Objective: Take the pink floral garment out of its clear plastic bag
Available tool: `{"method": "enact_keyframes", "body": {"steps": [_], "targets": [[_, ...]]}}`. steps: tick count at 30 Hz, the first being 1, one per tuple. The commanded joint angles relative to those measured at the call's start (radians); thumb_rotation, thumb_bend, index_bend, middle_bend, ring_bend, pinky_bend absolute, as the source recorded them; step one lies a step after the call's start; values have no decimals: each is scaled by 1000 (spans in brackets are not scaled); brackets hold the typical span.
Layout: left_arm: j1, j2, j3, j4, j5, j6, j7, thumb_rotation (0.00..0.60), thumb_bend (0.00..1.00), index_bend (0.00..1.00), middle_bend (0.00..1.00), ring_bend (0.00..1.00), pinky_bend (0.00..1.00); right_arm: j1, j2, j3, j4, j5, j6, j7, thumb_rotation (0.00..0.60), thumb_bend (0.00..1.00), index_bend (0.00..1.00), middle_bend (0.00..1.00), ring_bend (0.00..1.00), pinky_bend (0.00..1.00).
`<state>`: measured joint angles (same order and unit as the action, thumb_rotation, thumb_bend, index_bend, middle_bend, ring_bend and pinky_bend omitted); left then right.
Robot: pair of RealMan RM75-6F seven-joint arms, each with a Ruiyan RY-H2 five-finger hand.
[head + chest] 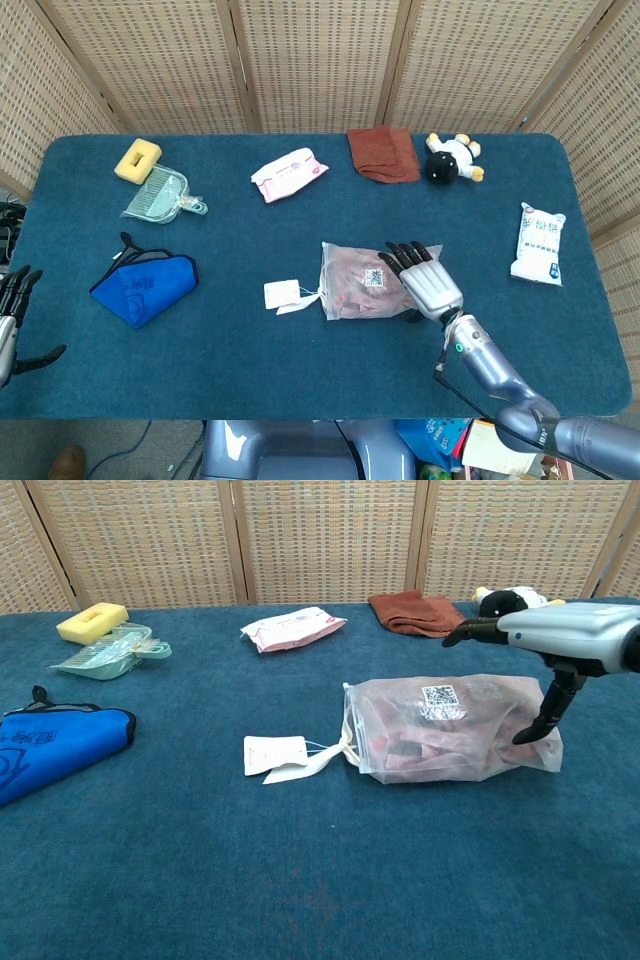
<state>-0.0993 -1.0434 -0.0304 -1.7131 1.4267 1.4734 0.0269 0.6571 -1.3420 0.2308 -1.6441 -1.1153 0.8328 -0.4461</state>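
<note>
The clear plastic bag (350, 285) with the pink floral garment inside lies flat in the middle of the blue table; its tied mouth and a white tag (282, 294) point left. My right hand (420, 280) hovers over the bag's right half, palm down and holding nothing, with its fingers stretched out and apart. In the chest view the right hand (560, 635) is above the bag (430, 735) and its thumb hangs down to the bag's right end. My left hand (10, 320) is at the table's left edge, fingers spread and empty.
Along the back lie a yellow sponge (137, 159), a green dustpan and brush set (160, 197), a pink wipes pack (289, 174), a brown cloth (383, 153) and a plush toy (452, 158). A blue pouch (145, 285) is at the left, a white packet (537, 243) at the right.
</note>
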Motion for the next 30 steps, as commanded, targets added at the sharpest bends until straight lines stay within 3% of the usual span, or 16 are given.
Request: {"method": "enact_keyframes", "body": {"steps": [1,22,23,26,27,30], "targets": [[-2,0,-4,0,-6,-6,3,600,34,0,0,0,0,57,-49,-1,48,106,-49,-59,600,0,0,0,0,0],[-21,-24,-27,8,-57,-49,53,600,35,0,0,0,0,202,-182,-56,238,340,-69,-177,600,0,0,21,5,8],[-21,-26,-28,8,-57,-49,56,600,35,0,0,0,0,205,-191,-61,253,345,-67,-181,600,0,0,44,21,27],[-21,-29,-29,9,-58,-46,63,600,34,0,0,0,0,209,-210,-74,285,344,-59,-180,600,23,48,190,169,219],[-20,-29,-29,9,-58,-46,64,600,34,0,0,0,0,209,-216,-77,295,339,-54,-178,600,82,103,243,232,296],[-19,-31,-30,8,-56,-43,65,600,35,0,0,0,0,202,-230,-87,322,316,-42,-161,600,388,268,363,374,452]]}}
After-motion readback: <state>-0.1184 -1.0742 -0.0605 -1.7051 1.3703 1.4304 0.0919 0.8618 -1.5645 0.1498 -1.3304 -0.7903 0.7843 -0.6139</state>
